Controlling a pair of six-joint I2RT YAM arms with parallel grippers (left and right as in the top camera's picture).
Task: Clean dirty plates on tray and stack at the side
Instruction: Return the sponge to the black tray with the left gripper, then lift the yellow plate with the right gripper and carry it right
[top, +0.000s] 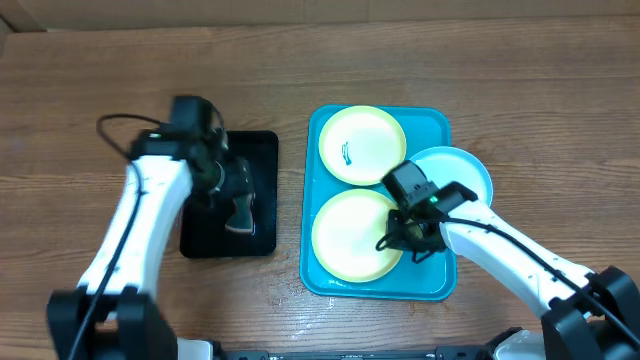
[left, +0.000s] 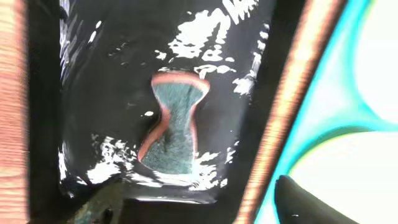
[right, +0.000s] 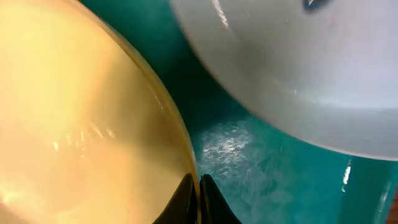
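The turquoise tray holds three plates. The far yellow-green plate has a dark smudge. The near yellow-green plate lies at the tray's front. The white-bluish plate sits at the right, overlapping the tray's rim. My right gripper is shut on the right rim of the near yellow-green plate, with one finger on each side of the edge. The white-bluish plate lies just beyond it on the tray. My left gripper is open and empty over the black tray.
A smaller black tray stands left of the turquoise tray. In the left wrist view an hourglass-shaped green sponge lies on the black tray, ahead of my open left fingers. Wooden table lies all round.
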